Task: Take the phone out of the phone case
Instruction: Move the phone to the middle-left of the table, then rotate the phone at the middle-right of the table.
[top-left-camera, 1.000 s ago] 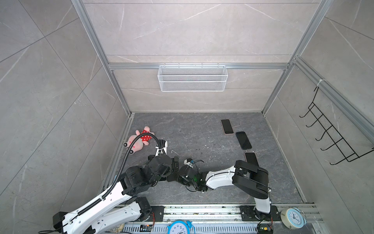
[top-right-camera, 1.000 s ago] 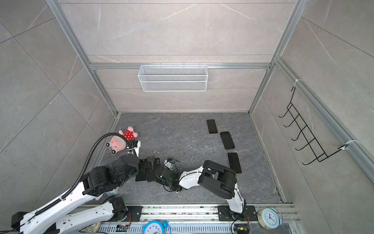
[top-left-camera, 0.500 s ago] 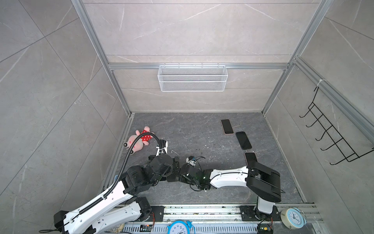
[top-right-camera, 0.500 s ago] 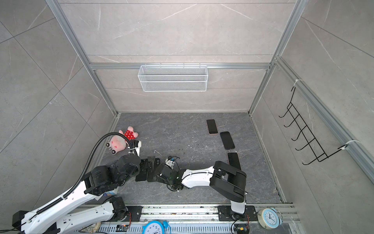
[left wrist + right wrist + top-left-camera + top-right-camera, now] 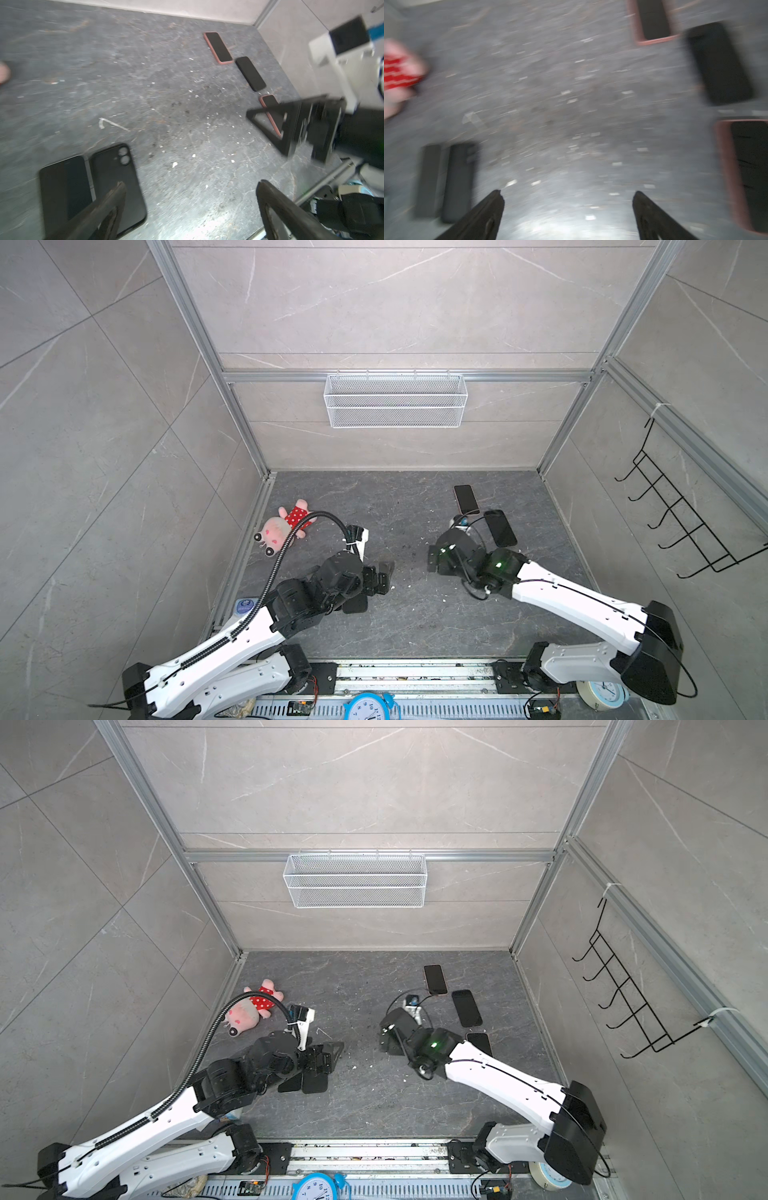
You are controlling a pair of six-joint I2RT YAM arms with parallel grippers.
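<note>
The phone (image 5: 64, 187) is lying screen-up on the grey floor (image 5: 166, 93), out of the case (image 5: 118, 176). The case is resting just beside it, two round camera openings showing and a thin strip of floor between them. Only the left wrist view is showing this clearly. In both top views the left arm (image 5: 145, 1127) is covering most of the pair, so only dark ends are poking out. The right wrist view is smeared and is giving just two dark bars.

The left gripper (image 5: 190, 186) is hanging wide open and empty. One finger is crossing the case in its own view, but it is well above it and not touching. The right gripper (image 5: 566, 195) is also spread wide with nothing between its jaws, well apart from the pair.

By the right wall a pink-cased handset (image 5: 466, 498) and a black handset (image 5: 500, 528) are lying in a row. The right arm (image 5: 573, 605) is hiding all but a corner of a third handset (image 5: 480, 1042), whose pink rim is showing only in the wrist views. A plush toy (image 5: 286, 522) is being cut off at the edge of both wrist views.
</note>
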